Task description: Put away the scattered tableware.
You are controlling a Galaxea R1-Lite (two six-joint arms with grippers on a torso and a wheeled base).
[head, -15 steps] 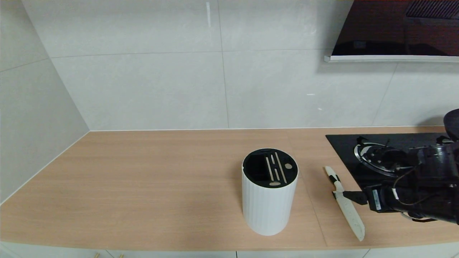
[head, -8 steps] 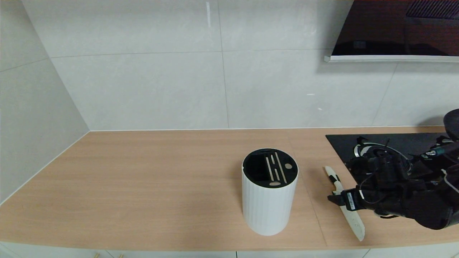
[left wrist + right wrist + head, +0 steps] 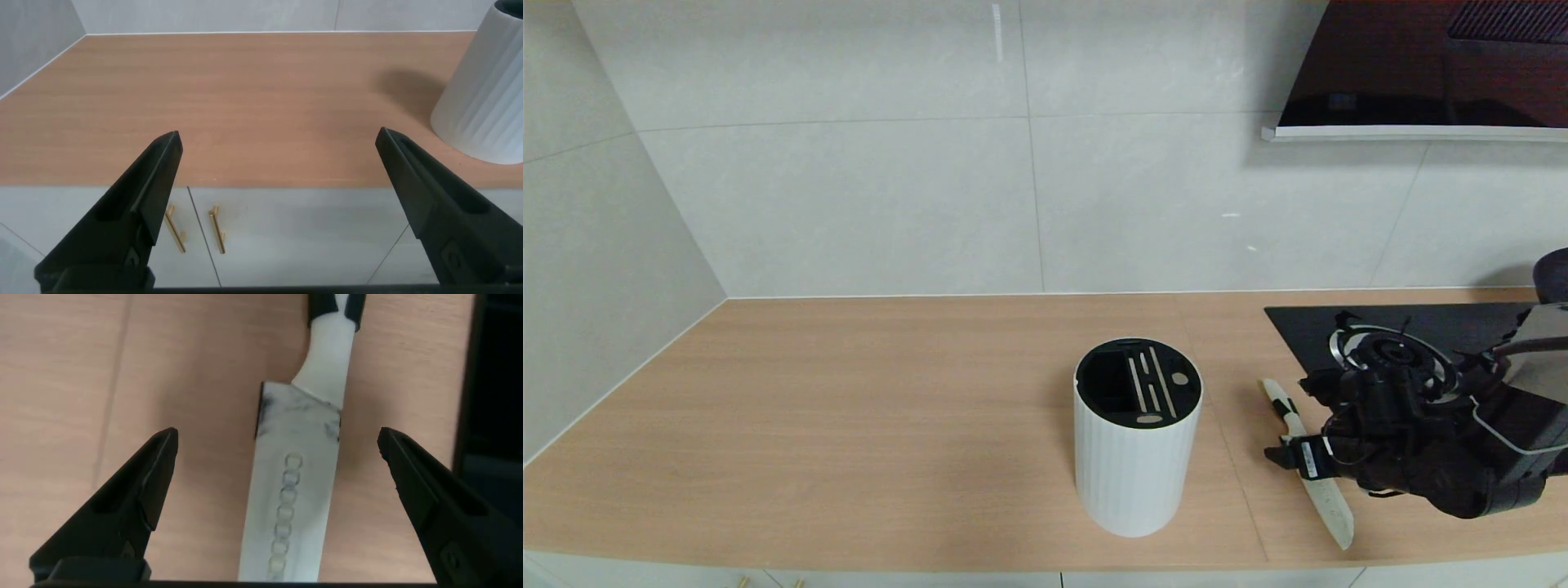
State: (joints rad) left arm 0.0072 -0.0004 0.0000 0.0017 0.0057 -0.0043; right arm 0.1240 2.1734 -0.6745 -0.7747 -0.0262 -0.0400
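White from blade to grip, with black bands on the grip, the knife (image 3: 1330, 506) is laid flat on the wooden counter (image 3: 890, 408), close to its front edge. It is found between the white ribbed holder (image 3: 1131, 465) and the black hob (image 3: 1307, 327), apart from both, with the grip pointed toward the wall. The holder is stood upright, and slots are seen in its dark top.

The right hand (image 3: 1294, 423) is held low over the knife, released, with one finger on each side of the spot where blade and grip meet. In the right wrist view the knife (image 3: 298, 474) is seen between the spread fingers (image 3: 131, 506), untouched by either.

The left hand (image 3: 278, 139) is also released, nothing being held, and is poised off the counter's front edge, to the left of the holder (image 3: 490, 98). Gold cabinet handles (image 3: 216, 229) are seen below the edge.
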